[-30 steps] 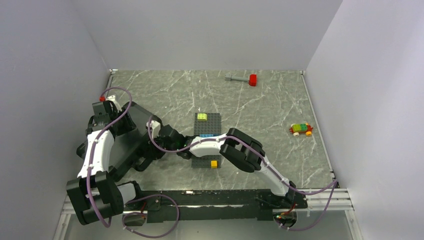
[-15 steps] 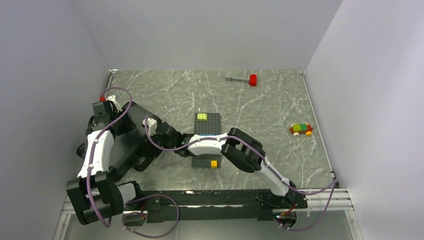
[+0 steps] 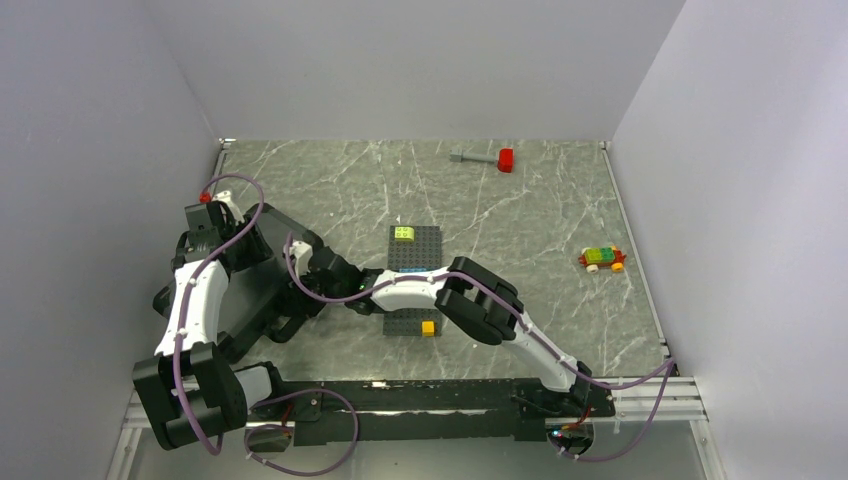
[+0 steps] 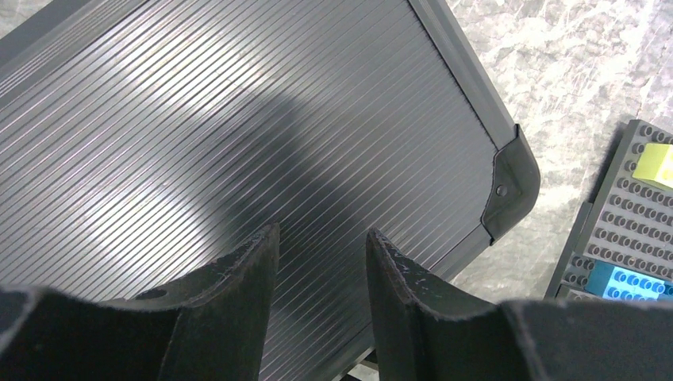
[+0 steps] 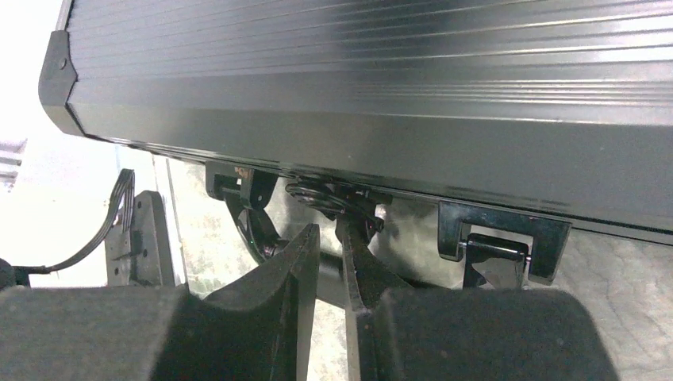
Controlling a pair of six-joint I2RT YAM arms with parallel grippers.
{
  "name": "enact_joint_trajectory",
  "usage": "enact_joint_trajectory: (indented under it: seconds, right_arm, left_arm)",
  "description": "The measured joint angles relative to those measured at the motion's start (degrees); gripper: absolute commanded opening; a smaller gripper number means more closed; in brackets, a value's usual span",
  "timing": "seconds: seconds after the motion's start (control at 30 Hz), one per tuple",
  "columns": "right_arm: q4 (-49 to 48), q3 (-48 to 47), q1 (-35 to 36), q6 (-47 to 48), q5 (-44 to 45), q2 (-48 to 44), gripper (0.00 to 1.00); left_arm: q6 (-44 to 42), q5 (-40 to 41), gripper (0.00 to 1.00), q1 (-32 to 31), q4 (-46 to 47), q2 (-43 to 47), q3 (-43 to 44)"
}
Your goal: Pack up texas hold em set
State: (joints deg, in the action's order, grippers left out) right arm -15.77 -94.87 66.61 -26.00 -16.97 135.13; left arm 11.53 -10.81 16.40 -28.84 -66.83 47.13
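The case (image 3: 258, 300) lies closed, ribbed lid up, at the left of the top view, on the bench (image 3: 520, 220). Card packs and buttons are not in view; judged from this, they are already inside. Over the last second the right arm has advanced left toward the case front, while the left arm has not moved. The right gripper (image 5: 329, 230) now sits at the front edge with its fingers slightly apart, tips at the handle (image 5: 317, 193); whether they pinch the handle cannot be told. The left gripper (image 4: 321, 234) hangs over the lid, half spread, with nothing between the fingers. This suggests that the remaining work is at the front edge: the handle's mount shows at the right, and whether the case is locked cannot be read. The baseplate (image 3: 415, 250) lies just right of the case, under the right forearm, and limits room there. The hammer (image 3: 485, 158) and a small brick car (image 3: 602, 258) lie well apart.
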Motion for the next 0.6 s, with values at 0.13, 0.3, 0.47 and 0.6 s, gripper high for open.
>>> enact_joint_trajectory:
  seconds: [0.13, 0.3, 0.47, 0.6]
  right_arm:
    - [0.1, -0.1, 0.0, -0.1, 0.1, 0.2, 0.21]
    - [0.8, -1.5, 0.0, -0.2, 0.2, 0.8, 0.21]
    - [2.8, -2.6, 0.0, -0.5, 0.6, 1.1, 0.21]
    - [3.0, -2.6, 0.2, -1.1, 1.7, 1.0, 0.2]
  left_arm:
    - [0.0, -0.3, 0.5, 0.0, -0.1, 0.0, 0.0]
    - [0.0, -0.3, 0.5, 0.0, -0.1, 0.0, 0.0]
    - [0.0, -0.3, 0.5, 0.0, -0.1, 0.0, 0.0]
    - [0.0, -0.3, 0.5, 0.0, -0.1, 0.0, 0.0]
